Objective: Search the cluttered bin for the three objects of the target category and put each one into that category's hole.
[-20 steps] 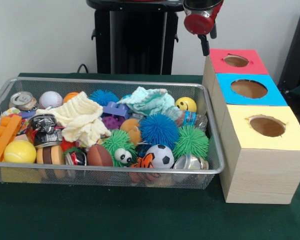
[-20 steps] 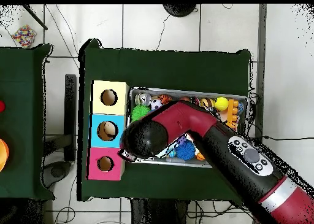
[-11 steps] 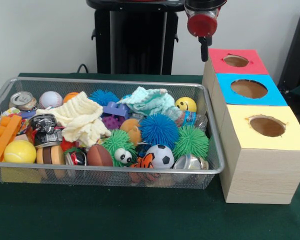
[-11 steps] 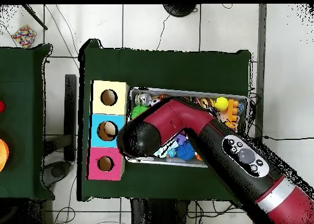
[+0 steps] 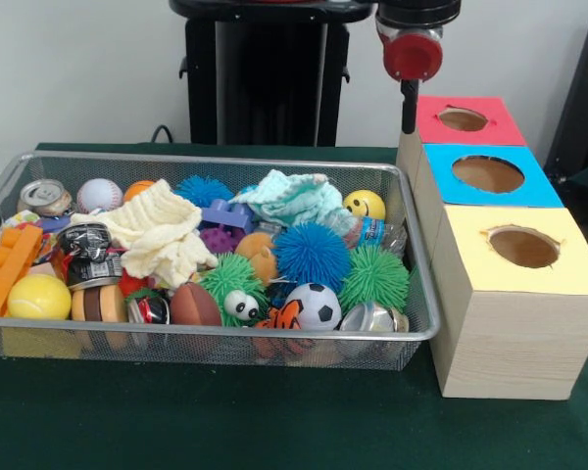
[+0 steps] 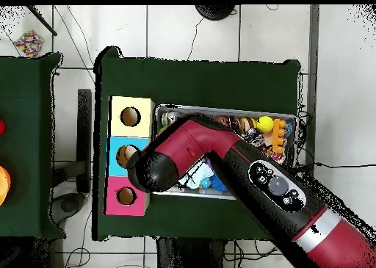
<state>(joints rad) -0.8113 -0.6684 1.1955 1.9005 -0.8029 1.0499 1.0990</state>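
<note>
Gripper state can't tell, hanging beside red box; center it over that hole before any release.

Plain off-white wall ran behind everything, with even, flat light and no hard shadows. The tabletop was covered in dark green cloth. From above, the floor was pale tile with dark grout lines, and thin black cables trailed all over it. A second green-covered table sat off to one side, well apart from the main one.
</note>
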